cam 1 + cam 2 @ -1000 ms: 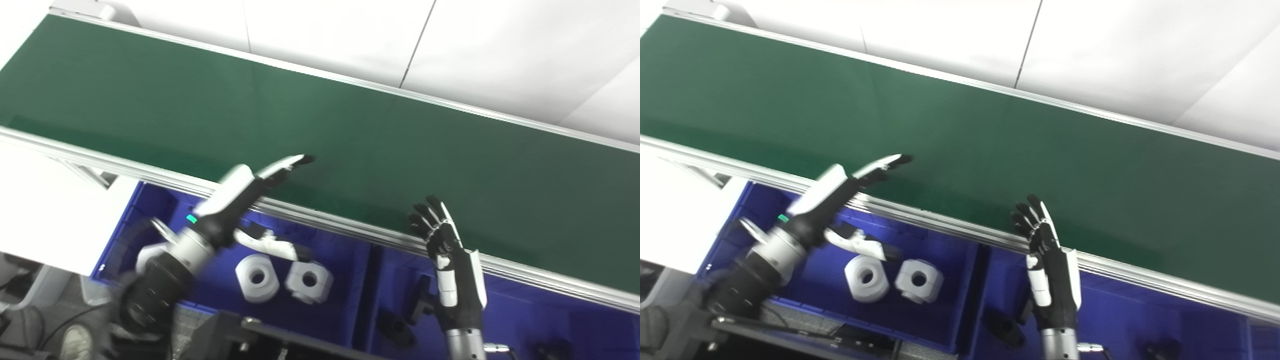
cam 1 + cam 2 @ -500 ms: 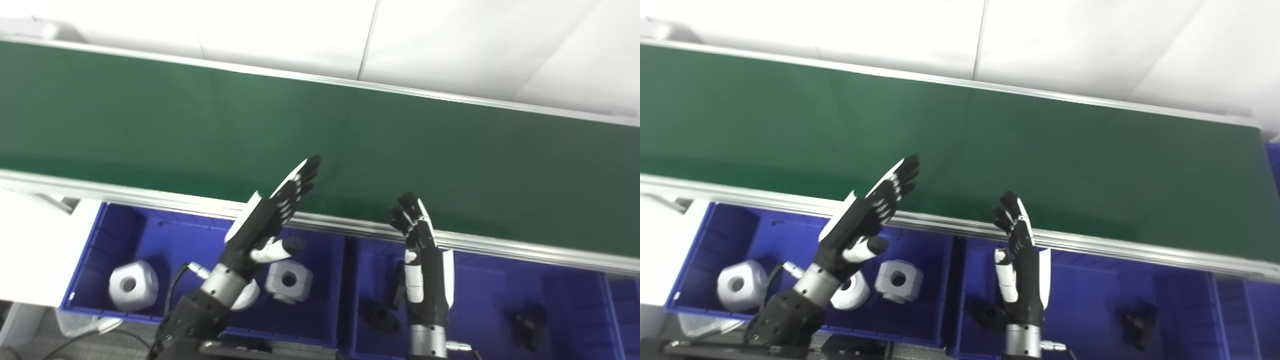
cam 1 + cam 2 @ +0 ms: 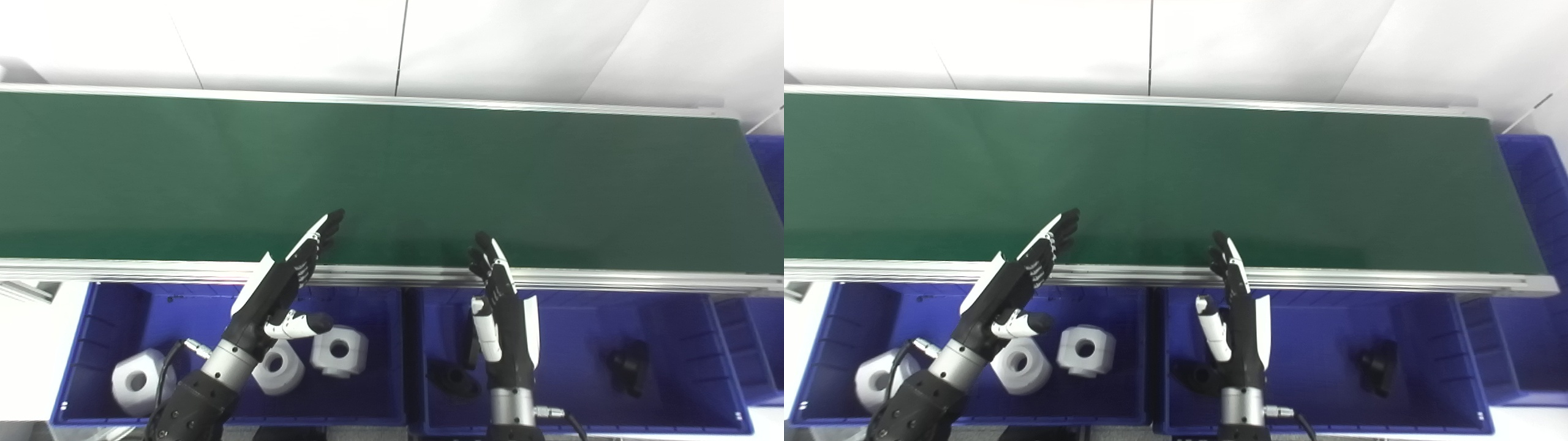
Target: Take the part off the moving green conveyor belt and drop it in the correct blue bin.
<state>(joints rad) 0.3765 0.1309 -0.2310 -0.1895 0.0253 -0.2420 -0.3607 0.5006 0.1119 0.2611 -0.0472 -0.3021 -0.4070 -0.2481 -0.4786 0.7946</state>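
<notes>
Two blue bins, the left bin [image 3: 79, 318] and right bin [image 3: 692, 318], sit beneath each robot hand; the green conveyor belt [image 3: 392, 177] runs crosswise ahead, bare. Left robot hand [image 3: 278, 294] and right robot hand [image 3: 502, 306] are spread, empty. White parts [image 3: 339, 349] lie below the left, black parts [image 3: 628, 366] on either side of the right.

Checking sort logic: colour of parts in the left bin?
White parts in the left bin; clearest in left eye view.

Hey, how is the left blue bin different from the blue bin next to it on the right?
The left bin holds three chunky white parts, each with a round hole; the right bin holds two smaller black parts. The white parts cluster in the left bin's lower half, while the black parts lie far apart. The left hand hangs over the left bin, the right hand over the right bin. Both bins are blue and sit beside the green belt, and both hands are open.
</notes>
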